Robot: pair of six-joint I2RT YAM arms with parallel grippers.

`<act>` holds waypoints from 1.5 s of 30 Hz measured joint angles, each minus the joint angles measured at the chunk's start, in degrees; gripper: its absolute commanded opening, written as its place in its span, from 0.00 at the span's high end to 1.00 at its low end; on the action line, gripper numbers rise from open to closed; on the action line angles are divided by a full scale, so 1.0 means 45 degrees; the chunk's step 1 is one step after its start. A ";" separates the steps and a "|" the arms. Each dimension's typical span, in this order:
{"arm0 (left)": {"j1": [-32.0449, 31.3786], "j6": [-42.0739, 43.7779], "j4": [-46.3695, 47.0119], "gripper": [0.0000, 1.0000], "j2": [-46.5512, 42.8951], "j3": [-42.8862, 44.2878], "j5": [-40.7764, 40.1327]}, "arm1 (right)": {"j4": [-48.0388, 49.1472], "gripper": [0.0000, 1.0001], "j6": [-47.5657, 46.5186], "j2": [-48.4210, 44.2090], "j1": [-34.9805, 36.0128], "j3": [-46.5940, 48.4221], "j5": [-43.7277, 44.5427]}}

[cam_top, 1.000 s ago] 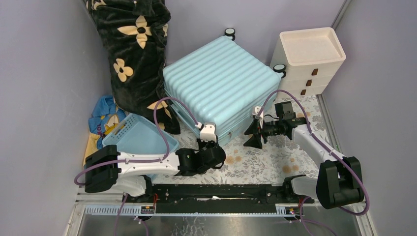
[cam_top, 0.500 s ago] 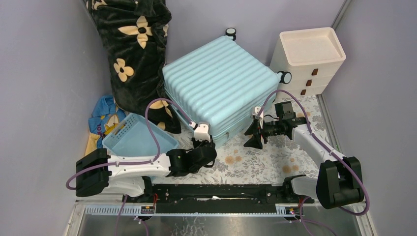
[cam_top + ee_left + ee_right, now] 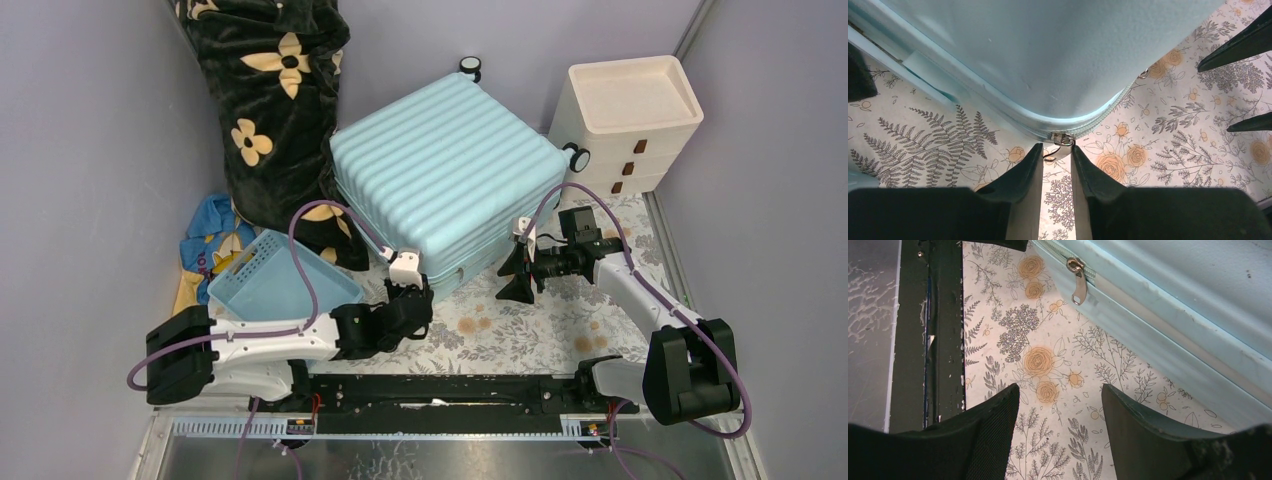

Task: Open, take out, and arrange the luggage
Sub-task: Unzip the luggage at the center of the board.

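Observation:
The pale aqua ribbed luggage (image 3: 445,170) lies closed on the floral mat, one corner towards the arms. My left gripper (image 3: 410,290) is at that near corner. In the left wrist view its narrow jaws (image 3: 1057,149) are shut on the zipper pull (image 3: 1062,146), which hangs from the slider under the luggage shell (image 3: 1048,50). My right gripper (image 3: 508,280) hovers open just right of the same corner. The right wrist view shows only mat between its fingers (image 3: 1059,388), with the luggage edge (image 3: 1173,315) and a second zipper pull (image 3: 1079,287) ahead.
A cream drawer unit (image 3: 630,120) stands right of the luggage, close to a wheel (image 3: 575,157). A blue basket (image 3: 275,285) sits by my left arm. A black flowered blanket (image 3: 275,100) and a blue-yellow cloth (image 3: 210,240) fill the left corner. Walls close in on both sides.
My left arm has slid left along the luggage's near corner with the zipper pull. The luggage has turned slightly, its right wheel moving nearer. The right arm has stayed still.

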 measured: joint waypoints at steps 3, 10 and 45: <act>0.0039 0.0155 0.0185 0.70 -0.0180 -0.0180 0.0102 | -0.0063 0.32 -0.0034 0.0005 0.0000 0.0005 0.0000; 0.0272 0.0675 0.0403 0.68 -0.0379 -0.0340 0.0491 | -0.0131 0.32 -0.0136 0.0005 0.0000 0.0024 0.0000; 0.1224 0.1409 0.0772 0.70 -0.1321 -0.0991 0.1821 | -0.0491 0.32 -0.0457 0.0214 0.0000 0.0194 -0.0005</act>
